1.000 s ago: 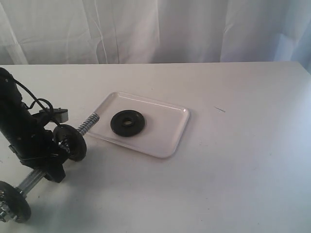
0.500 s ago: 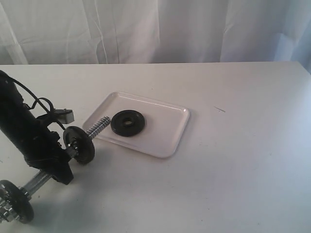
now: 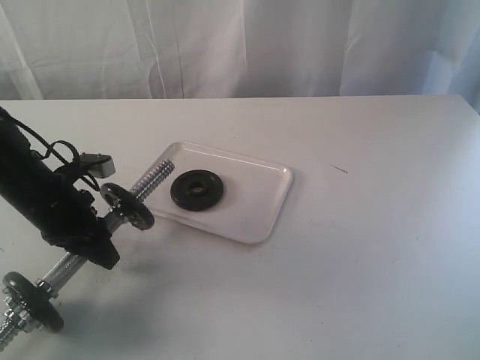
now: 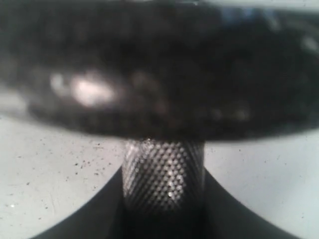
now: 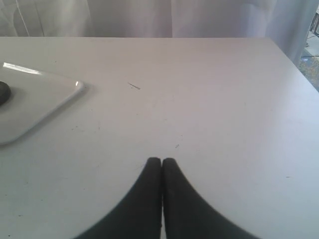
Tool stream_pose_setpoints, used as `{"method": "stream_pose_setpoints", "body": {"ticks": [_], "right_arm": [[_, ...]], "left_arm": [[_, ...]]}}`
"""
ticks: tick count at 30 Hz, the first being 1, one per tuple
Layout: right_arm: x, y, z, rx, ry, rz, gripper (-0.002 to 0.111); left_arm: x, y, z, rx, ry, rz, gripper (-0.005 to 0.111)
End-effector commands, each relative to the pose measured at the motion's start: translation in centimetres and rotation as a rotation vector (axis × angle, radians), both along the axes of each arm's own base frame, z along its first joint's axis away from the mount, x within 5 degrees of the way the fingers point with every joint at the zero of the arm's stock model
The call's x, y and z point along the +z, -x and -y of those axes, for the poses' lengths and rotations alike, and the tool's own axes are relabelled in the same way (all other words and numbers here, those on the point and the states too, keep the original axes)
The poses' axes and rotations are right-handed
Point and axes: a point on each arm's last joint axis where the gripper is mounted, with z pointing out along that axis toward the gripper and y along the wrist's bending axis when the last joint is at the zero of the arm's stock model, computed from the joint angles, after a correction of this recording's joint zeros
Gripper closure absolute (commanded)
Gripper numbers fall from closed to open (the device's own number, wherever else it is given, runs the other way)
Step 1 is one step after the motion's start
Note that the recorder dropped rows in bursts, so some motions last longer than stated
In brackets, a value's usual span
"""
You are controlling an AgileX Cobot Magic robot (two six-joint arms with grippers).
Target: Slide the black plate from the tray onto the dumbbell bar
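Observation:
The black plate (image 3: 196, 190) lies flat on the left half of the white tray (image 3: 264, 214). My left gripper (image 3: 96, 246) is shut on the dumbbell bar (image 3: 75, 262), which is held tilted. Its threaded tip (image 3: 156, 178) reaches over the tray's left rim, just left of the plate. Two more black discs ride the bar, one close by the gripper (image 3: 127, 206) and one at the low end (image 3: 34, 301). The left wrist view shows the knurled bar (image 4: 163, 174) between my fingers, under a blurred disc (image 4: 164, 74). My right gripper (image 5: 161, 162) is shut and empty over bare table; tray (image 5: 40, 99) and plate edge (image 5: 2, 92) show far off.
The white table (image 3: 360, 247) stretches to the right of the tray, with a small dark mark (image 3: 340, 169) on it. A white curtain (image 3: 247, 45) hangs along the back edge. The right arm is outside the exterior view.
My left arm has moved right and lifted the bar. The threaded tip has risen a little over the tray's left rim, still close to the plate.

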Motion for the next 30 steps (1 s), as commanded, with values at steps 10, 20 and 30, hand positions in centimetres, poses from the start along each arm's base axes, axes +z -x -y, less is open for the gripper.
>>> {"method": "stream_pose_setpoints", "body": {"ticks": [10, 20, 30], "right_arm": [[3.9, -0.2, 0.1, -0.04, -0.615, 0.387, 0.108], [7.1, 0.1, -0.1, 0.028, -0.999, 0.462, 0.108], [19.0, -8.4, -1.9, 0.031, -0.333, 0.256, 0.108]], "left_arm": [[6.6, 2.2, 0.7, -0.037, 0.132, 0.099, 0.107], [5.7, 3.8, 0.1, 0.007, 0.103, 0.123, 0.107], [5.7, 3.4, 0.0, 0.028, 0.091, 0.161, 0.107]]}}
